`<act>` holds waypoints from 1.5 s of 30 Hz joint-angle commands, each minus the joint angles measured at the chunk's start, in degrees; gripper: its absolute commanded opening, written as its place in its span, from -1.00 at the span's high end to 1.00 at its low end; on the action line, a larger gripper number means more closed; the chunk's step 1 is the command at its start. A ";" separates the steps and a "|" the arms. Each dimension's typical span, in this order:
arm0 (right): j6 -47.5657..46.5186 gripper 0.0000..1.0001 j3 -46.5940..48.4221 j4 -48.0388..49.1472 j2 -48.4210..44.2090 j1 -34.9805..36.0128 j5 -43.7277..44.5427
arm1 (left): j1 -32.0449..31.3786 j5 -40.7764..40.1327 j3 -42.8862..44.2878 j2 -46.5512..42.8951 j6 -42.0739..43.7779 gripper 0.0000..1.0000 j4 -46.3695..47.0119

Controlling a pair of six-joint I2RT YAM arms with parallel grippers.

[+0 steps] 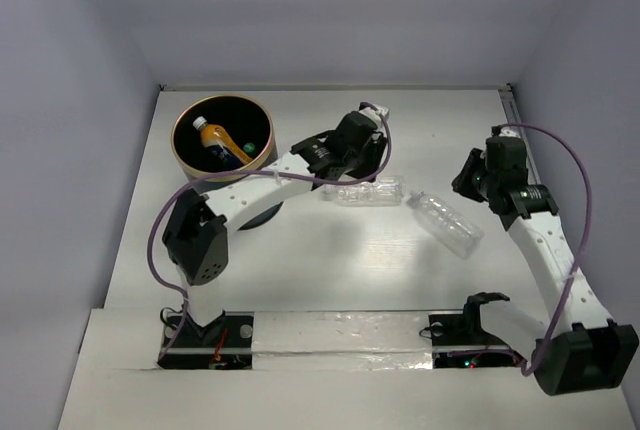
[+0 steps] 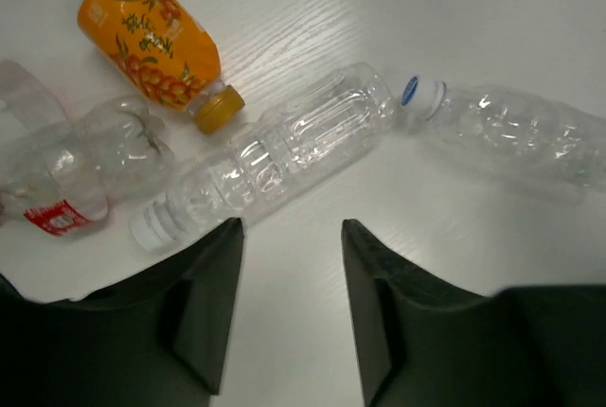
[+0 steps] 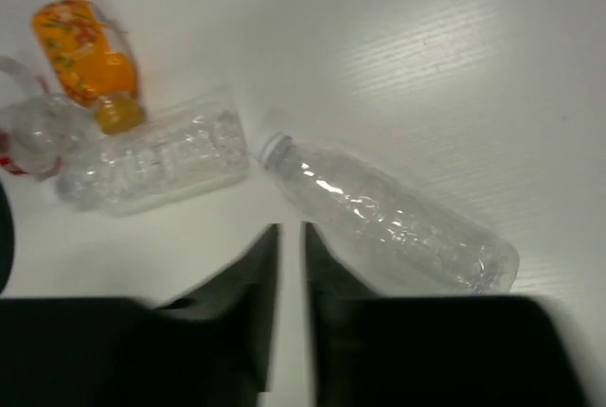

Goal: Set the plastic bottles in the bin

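Nearest the arm bases, the white table [image 1: 330, 270] is carrying two clear bottles lying on their sides. The blue-capped clear bottle [image 1: 445, 222] is lying at a slant on the right. Its cap is pointing toward the ribbed clear bottle [image 1: 365, 193] and is just beside that bottle's end.

The right gripper [image 3: 284, 265] is hanging over the table near the blue-capped bottle. Its jaws are drawn nearly together with only a thin slit between them, and they are grasping nothing.

The left gripper [image 2: 289, 274] is hovering well above the ribbed clear bottle. Its jaws are partly open and released, with bare table between the fingers [image 2: 206, 303].

Past the ribbed bottle, in the left wrist view, an orange bottle [image 2: 151, 43] with a yellow cap is lying on its side, the cap pointing at the ribbed bottle's middle. Beside it on the left, a red-labelled clear bottle [image 2: 76, 166] is lying close to the ribbed bottle's other end. In the top view the left arm is hiding both of them.

Farthest off, at the table's far left, the bin [image 1: 180, 155] is standing upright. An orange-filled bottle [image 1: 213, 140] is lying inside it on the black floor. A small green piece [image 1: 248, 146] is showing next to that bottle, too small to identify.
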 commanded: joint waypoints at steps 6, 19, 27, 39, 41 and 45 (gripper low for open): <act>-9.58 -0.82 6.24 -6.35 15.02 -3.03 -12.63 | 0.12 0.46 5.10 2.27 11.41 -0.20 3.39; -13.10 -0.99 11.44 -12.86 30.42 -3.03 -8.87 | 1.26 5.90 -7.20 -7.67 7.72 -0.24 8.76; -12.67 -0.99 10.39 -13.74 36.40 -3.03 -12.55 | 3.63 11.27 -5.89 -5.30 13.95 -0.51 9.90; -9.33 -0.42 9.16 -11.20 38.43 -3.03 -11.33 | 3.63 19.26 8.59 9.00 27.13 -0.80 2.44; -8.36 -0.24 7.23 -9.53 37.21 -3.03 -13.34 | 3.63 19.10 10.98 11.21 29.07 -0.80 -0.02; -6.51 -0.02 3.71 -5.48 34.31 -3.03 -14.84 | 3.63 20.94 11.69 13.94 31.10 -0.82 -0.03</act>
